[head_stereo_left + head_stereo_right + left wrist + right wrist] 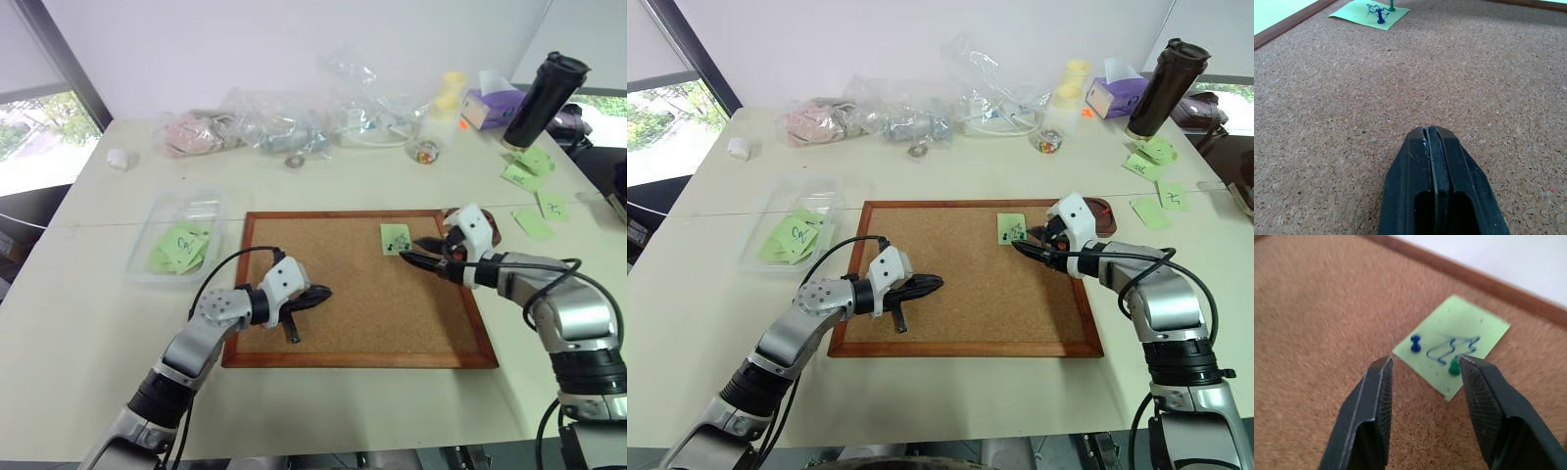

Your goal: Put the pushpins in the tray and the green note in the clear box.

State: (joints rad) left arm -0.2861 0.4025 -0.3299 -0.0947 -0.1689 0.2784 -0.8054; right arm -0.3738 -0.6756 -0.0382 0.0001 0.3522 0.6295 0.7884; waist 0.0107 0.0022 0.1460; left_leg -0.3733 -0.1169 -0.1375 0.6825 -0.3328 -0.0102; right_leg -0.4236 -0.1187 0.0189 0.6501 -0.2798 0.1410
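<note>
- Right gripper (1422, 364) parted, straddling green note (1452, 345) near green pushpin (1454, 367) (blue pushpin (1415, 343) beside).
- Advise centring on pin head before closing.
- Left gripper (1430, 142) clamped shut, empty.

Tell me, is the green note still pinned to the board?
Yes. The green note lies flat on the cork board, with a blue pin and a green pin stuck in it.

The two head views look forward and down from above onto the cork board (358, 289) and the table (88, 323), sharing nearly the same scene. The left wrist camera skims low across the cork, facing the far green note (1369, 11). The right wrist camera sits close above that same note.
</note>
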